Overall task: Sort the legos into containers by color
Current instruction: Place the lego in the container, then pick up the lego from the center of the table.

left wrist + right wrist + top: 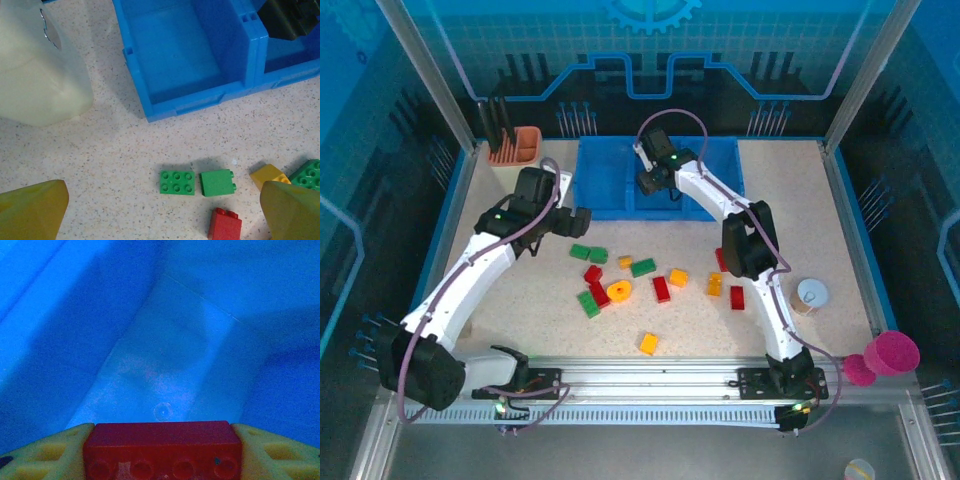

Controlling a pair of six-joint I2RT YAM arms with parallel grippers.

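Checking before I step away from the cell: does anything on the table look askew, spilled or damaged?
Nothing looks spilled or broken. One small green plastic brick lies tipped on its side, studs facing sideways, beside a studs-up green brick, near the shallow blue plastic tray.

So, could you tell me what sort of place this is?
Probably a robotics lab cell: left arm and right arm bolted to a speckled table, aluminium frame with printed blue and dark panels around it, toy bricks and blue tray laid out.

green legos (pixel 643 267) 4 | red legos (pixel 661 289) 6 | yellow-orange legos (pixel 678 277) 4 | ring (pixel 619 291) 1
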